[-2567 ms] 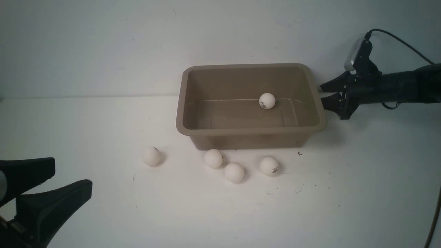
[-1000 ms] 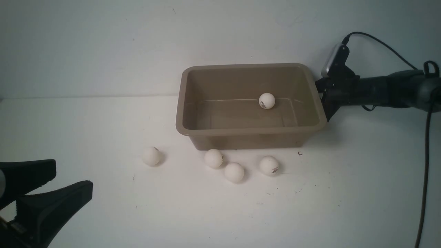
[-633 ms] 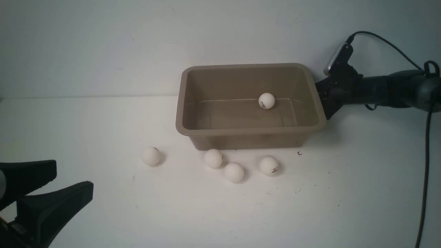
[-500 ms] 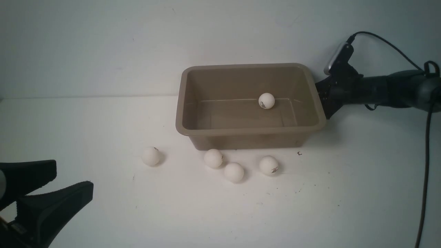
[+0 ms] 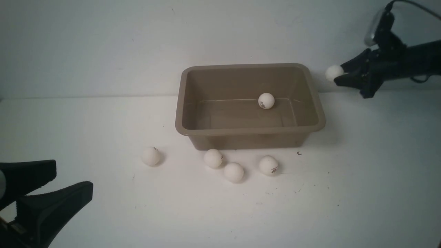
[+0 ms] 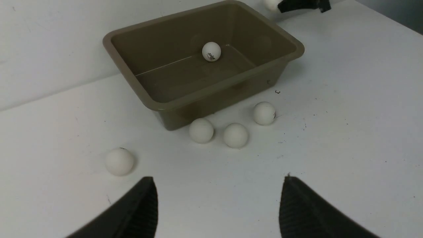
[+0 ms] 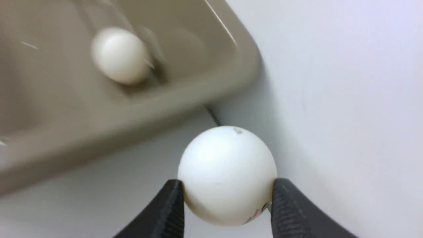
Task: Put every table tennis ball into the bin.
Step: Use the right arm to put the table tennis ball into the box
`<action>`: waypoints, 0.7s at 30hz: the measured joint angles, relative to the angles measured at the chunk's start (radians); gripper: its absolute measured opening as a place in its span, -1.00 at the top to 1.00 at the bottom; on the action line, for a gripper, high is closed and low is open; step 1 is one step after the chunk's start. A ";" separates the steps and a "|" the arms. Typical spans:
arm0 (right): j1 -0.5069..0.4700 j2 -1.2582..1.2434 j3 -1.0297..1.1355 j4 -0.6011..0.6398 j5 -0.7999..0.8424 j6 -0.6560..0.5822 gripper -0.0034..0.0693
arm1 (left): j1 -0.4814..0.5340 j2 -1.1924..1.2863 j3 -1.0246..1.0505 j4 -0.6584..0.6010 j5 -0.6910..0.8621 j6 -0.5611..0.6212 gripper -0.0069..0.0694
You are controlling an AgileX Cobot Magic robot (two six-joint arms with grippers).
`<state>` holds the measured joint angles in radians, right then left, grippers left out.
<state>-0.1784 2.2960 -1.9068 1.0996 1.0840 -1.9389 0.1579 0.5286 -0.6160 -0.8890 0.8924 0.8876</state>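
Observation:
The taupe bin stands at the middle back of the table with one table tennis ball inside it. Several more white balls lie on the table in front of it, one apart to the left and three clustered near the front wall. My right gripper hangs above the table to the right of the bin, shut on another ball. In the right wrist view that ball sits squeezed between both fingertips, with the bin's rim beyond. My left gripper is open and empty at the near left.
A white wall rises just behind the bin. The right arm's cable loops at the top right corner. A small dark speck lies on the table by the bin's front right corner.
The right gripper has shut on a ball beside the bin's right end and lifted it up and to the right. The left gripper and the other balls have not moved.

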 joint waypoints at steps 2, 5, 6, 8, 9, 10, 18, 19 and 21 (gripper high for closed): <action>-0.002 -0.041 0.000 -0.001 0.066 0.012 0.06 | 0.000 0.000 0.000 0.000 0.000 0.000 -0.36; 0.012 -0.087 0.000 0.012 0.113 0.032 0.06 | 0.000 0.000 0.000 0.000 -0.001 0.000 -0.36; 0.020 -0.095 0.000 0.020 0.117 0.044 0.06 | 0.000 0.000 0.000 0.000 -0.002 0.000 -0.36; 0.039 -0.101 -0.001 0.025 0.119 0.068 0.06 | 0.000 0.000 0.000 0.000 -0.004 0.000 -0.36; 0.054 -0.102 -0.001 0.025 0.121 0.083 0.06 | 0.000 0.000 0.000 0.000 -0.005 0.000 -0.36; 0.068 -0.102 -0.001 0.025 0.121 0.094 0.06 | 0.000 0.000 0.000 0.000 -0.007 0.000 -0.36; 0.234 -0.094 -0.001 -0.076 0.093 0.222 0.06 | 0.000 0.000 0.000 0.000 -0.009 0.000 -0.36; 0.245 -0.094 -0.001 -0.093 0.082 0.230 0.06 | 0.000 0.000 0.000 0.000 -0.009 0.000 -0.36; 0.274 -0.088 -0.001 -0.143 0.055 0.272 0.06 | 0.000 0.000 0.000 0.000 -0.009 0.000 -0.36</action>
<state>0.0957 2.2081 -1.9075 0.9569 1.1387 -1.6669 0.1579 0.5286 -0.6160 -0.8890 0.8831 0.8876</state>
